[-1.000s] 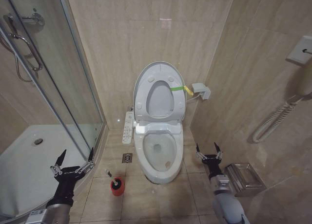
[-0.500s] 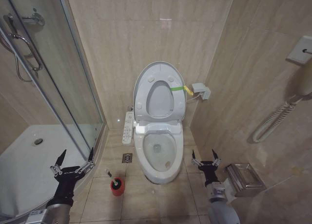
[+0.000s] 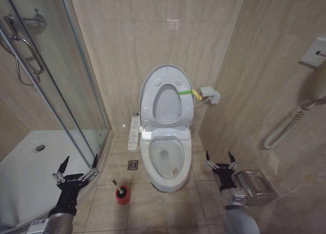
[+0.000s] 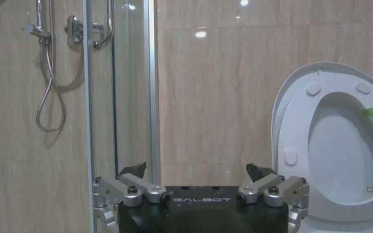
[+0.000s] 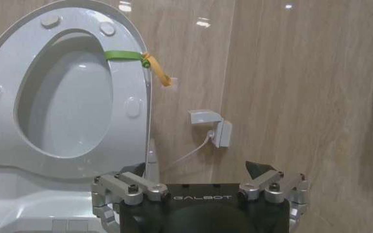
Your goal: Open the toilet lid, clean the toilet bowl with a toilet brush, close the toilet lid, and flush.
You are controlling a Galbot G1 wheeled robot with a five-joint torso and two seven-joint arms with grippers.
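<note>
- The toilet lid (image 3: 166,94) stands raised, upright against the tiled wall (image 3: 153,35), with the ring-shaped seat (image 3: 167,103) up against it.
- A green-and-yellow tab (image 3: 189,92) hangs at the lid's edge on the robot's right, and it also appears in the right wrist view (image 5: 138,59).
- The toilet bowl (image 3: 165,160) lies uncovered below the lid, with a little water at its bottom.
- A long white button panel (image 3: 134,133) sits along the bowl's side on the robot's left.
- The toilet brush (image 3: 120,192) stands in its red holder on the floor (image 3: 153,213), near the bowl's front corner on the robot's left and apart from it.
- The left end effector (image 3: 77,166) hangs low beside the glass shower door (image 3: 56,91), released, its fingers spread wide and holding nothing, off to the left of the brush.
- The right end effector (image 3: 220,158) hangs low to the right of the bowl, near a metal paper holder (image 3: 254,185) on the side wall; it too is released, fingers apart and empty.
- In the left wrist view the left end effector (image 4: 196,171) faces the wall between the shower door (image 4: 118,87) and the raised lid (image 4: 332,141).
- In the right wrist view the right end effector (image 5: 193,171) faces the wall beside the lid (image 5: 63,87), with a small white wall socket (image 5: 212,127) ahead of it.
</note>
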